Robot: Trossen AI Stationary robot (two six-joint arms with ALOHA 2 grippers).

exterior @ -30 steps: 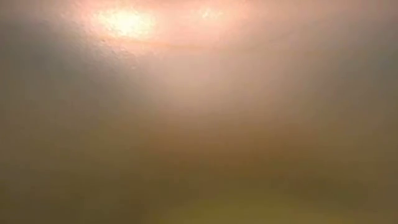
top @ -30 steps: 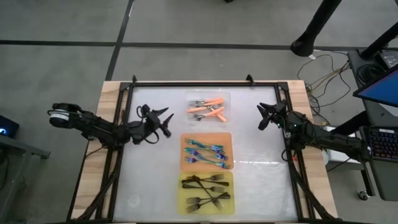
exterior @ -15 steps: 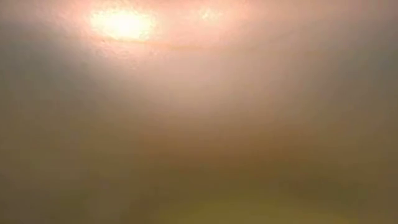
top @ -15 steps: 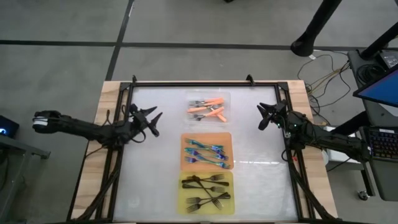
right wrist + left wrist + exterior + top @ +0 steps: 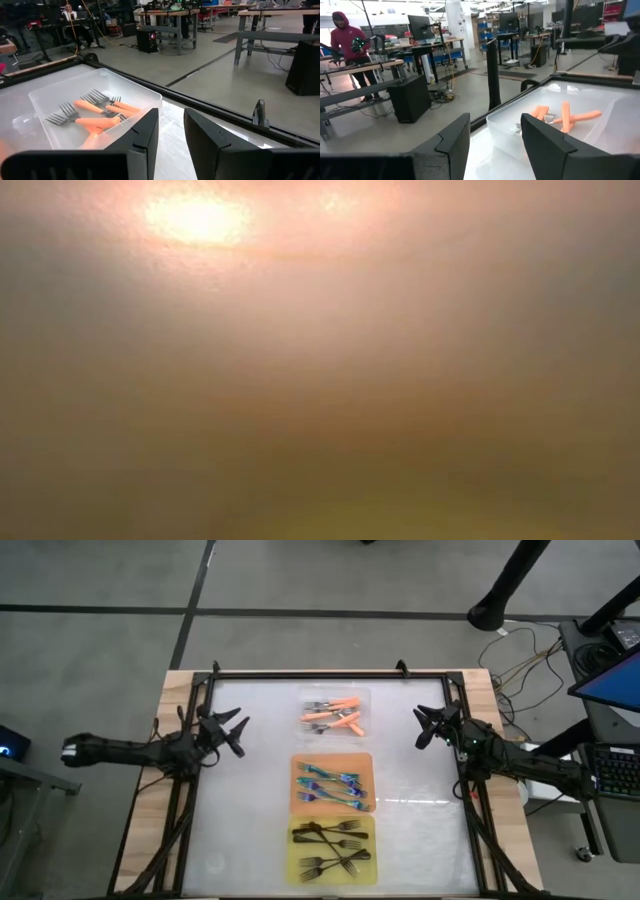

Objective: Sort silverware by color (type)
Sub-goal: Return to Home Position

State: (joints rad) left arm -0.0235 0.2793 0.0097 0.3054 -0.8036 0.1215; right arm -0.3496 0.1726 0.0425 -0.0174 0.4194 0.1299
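Left gripper [image 5: 230, 730] gaped empty, orange-handled forks [image 5: 335, 715] ahead of it; homing called for a smooth, high retreat. Right gripper [image 5: 427, 727] waited, equally parted, empty.

bright whitish-orange glow [image 5: 195, 218] near the upper left, smaller faint bright spot [image 5: 335, 200] to its right, dim brownish haze [image 5: 320, 380] across everything else, yellowish tinge at the lower edge, no object distinguishable

2 slim blk arms [image 5: 130, 748], angular blk fingers [image 5: 545, 145]
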